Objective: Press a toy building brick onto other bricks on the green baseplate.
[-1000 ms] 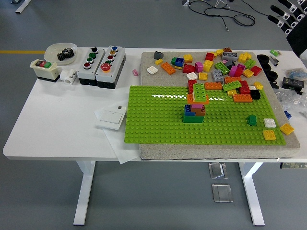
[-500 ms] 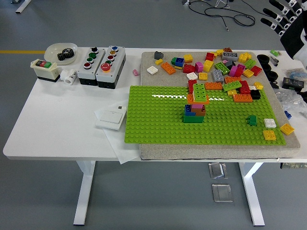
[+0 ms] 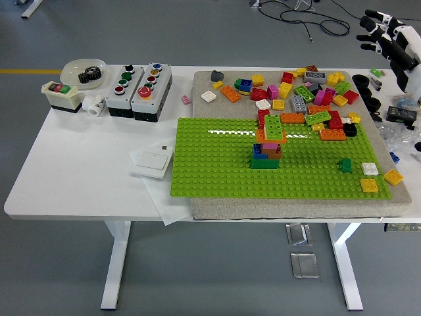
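**Q:** While the desk (image 3: 79,164) is in full view, where is your robot hand?

**A:** My right robot hand (image 3: 385,36) is up at the top right corner, raised over the far right end of the desk. Its fingers (image 3: 370,26) are spread and relaxed; it grasps nothing. It is well apart from the bricks. My left robot hand does not show.

**Q:** And the task's things?

**A:** Green baseplate (image 3: 210,164) lies flat on a grey mat (image 3: 276,205) on the right half of the desk. Near the plate's middle stands a small brick stack (image 3: 268,148): a green brick at the bottom, blue, pink and brown pieces above it, and a lime green brick (image 3: 274,127) on an orange one at the top, tilted a little out of line with the rest. A dark green brick (image 3: 345,164) sits alone toward the plate's right side. White and yellow bricks (image 3: 370,178) lie at the right edge.

**Q:** Loose stock?

**A:** Pile of loose bricks (image 3: 309,95) in mixed colours across the far part of the mat, some touching the plate's far edge.

**Q:** Other items noted?

**A:** Left side of desk: two button boxes (image 3: 138,85) side by side, a switch box (image 3: 60,95) with red and green keys, a white bowl (image 3: 82,66) holding a dark gear, and a white flat square piece (image 3: 152,159) on paper just beside the plate's left edge.
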